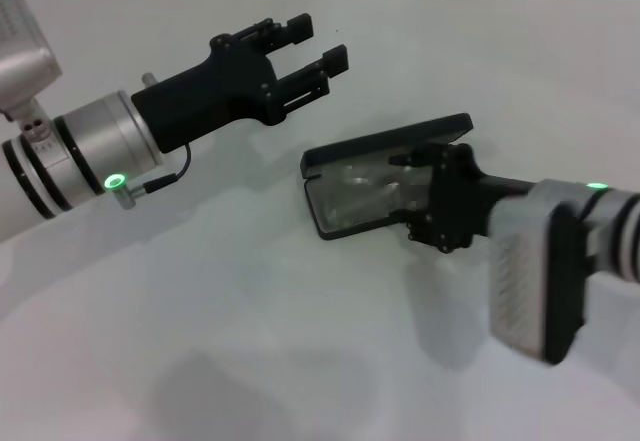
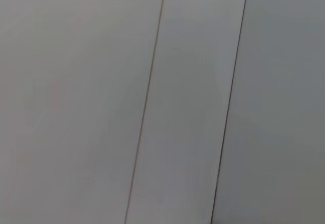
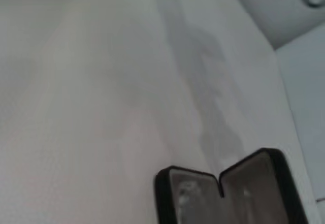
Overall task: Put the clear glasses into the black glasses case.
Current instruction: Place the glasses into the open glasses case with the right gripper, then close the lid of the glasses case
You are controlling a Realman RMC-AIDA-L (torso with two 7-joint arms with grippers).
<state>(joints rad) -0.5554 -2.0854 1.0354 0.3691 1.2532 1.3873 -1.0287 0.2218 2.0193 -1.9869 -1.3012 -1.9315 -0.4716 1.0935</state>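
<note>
The left gripper [image 1: 318, 54] hangs above the table [image 1: 250, 341] with its two black fingers spread apart and nothing between them, aimed toward the far wall. Below and beyond its fingertips, toward the right arm, the case [image 1: 385, 176] lies open on the table, lid raised along its far side and grey lining showing. The glasses [image 1: 368, 183] lie inside the case's tray as a pale, glassy shape; whether they sit fully in is hard to tell. The right gripper [image 1: 415, 196] is at the near right end of the case, its black body against the tray and partly covering it; its fingers are partly open, though whether they are moving cannot be told. From the right wrist, the case [image 3: 228, 193] shows as two open halves with faint glints in the lining. No lettering can be read on the case. The left wrist view shows only plain pale panels with thin seams.
</note>
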